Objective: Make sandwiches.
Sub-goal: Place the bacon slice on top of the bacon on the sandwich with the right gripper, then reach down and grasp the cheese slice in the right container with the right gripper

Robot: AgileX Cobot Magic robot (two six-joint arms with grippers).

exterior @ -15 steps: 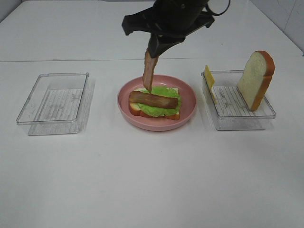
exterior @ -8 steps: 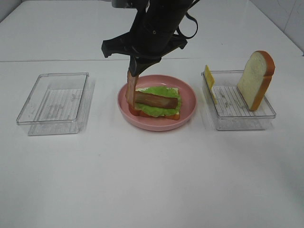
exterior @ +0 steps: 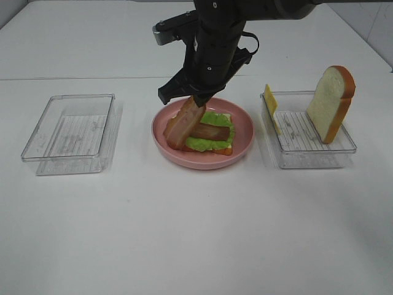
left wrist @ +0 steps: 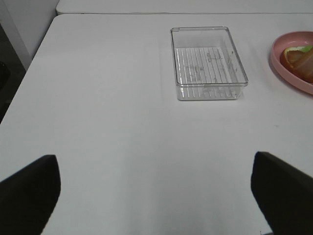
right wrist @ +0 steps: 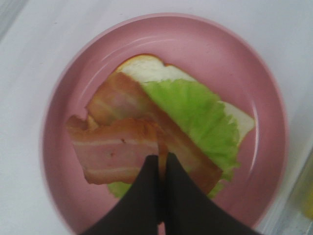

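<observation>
The round pink plate lies right under the black right pincer. On it sits the half-built toy sandwich of white bread, green lettuce and 1 bacon piece. The right pincer is clenched on a 2nd brown bacon strip, tilted, its low end touching the sandwich. The left pincer hangs released, holding nothing.

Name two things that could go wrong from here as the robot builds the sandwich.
1. The held bacon strip slants from the right gripper down to the left edge of the sandwich; released now, it may slide onto the plate.
2. It overlaps the first bacon strip; pushing lower could drag that strip or the lettuce askew.
</observation>
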